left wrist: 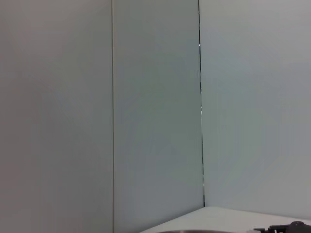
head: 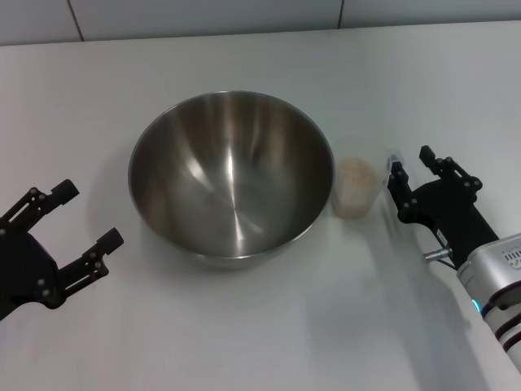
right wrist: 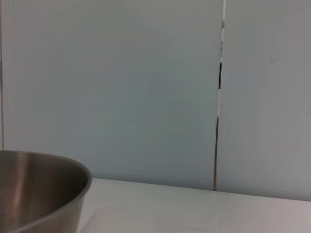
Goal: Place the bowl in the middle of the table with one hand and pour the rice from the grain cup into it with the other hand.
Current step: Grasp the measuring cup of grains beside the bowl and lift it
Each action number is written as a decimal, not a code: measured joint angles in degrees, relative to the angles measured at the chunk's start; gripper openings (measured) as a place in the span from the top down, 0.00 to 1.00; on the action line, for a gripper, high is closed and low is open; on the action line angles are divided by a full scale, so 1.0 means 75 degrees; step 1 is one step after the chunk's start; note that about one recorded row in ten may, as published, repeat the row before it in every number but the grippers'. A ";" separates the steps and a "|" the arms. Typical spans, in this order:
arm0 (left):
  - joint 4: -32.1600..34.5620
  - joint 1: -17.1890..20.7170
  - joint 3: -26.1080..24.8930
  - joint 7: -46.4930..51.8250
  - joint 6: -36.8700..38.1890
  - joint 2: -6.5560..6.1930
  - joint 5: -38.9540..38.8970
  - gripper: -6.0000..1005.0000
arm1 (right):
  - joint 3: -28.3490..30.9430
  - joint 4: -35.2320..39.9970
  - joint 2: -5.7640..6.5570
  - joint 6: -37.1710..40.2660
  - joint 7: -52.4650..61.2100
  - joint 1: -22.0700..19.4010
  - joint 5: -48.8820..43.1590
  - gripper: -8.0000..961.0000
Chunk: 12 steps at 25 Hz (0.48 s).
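The large steel bowl [head: 191,175] stands empty near the middle of the white table [head: 269,326]. Its side also shows in the right wrist view [right wrist: 39,194], and its rim just shows in the left wrist view [left wrist: 194,231]. The small clear grain cup [head: 358,202] stands just right of the bowl, upright and filled with rice [head: 355,174]. My right gripper [head: 412,166] is open, right beside the cup on its right, with one fingertip close to the cup's handle. My left gripper [head: 85,216] is open and empty, to the left of the bowl and nearer the front edge.
A tiled wall [head: 244,16] runs along the table's far edge. The wrist views show mostly this wall [left wrist: 146,97] and a strip of tabletop [right wrist: 204,208].
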<state>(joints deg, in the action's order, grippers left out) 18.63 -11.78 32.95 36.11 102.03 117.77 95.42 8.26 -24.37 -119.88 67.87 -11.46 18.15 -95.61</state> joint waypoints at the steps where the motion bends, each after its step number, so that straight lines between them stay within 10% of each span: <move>1: 0.0000 0.0000 0.0000 0.0001 0.0003 0.0000 -0.0003 0.16 | -0.0006 0.0002 0.0000 0.0001 0.0013 0.0004 -0.0002 0.33; 12: 0.0012 0.0000 -0.0002 0.0001 0.0039 0.0000 -0.0033 0.16 | -0.0012 0.0013 0.0000 -0.0002 0.0016 0.0163 -0.0010 0.81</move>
<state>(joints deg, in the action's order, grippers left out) 18.72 -11.78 32.94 36.12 102.32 117.77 95.17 8.17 -24.27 -119.88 67.86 -11.34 19.37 -95.68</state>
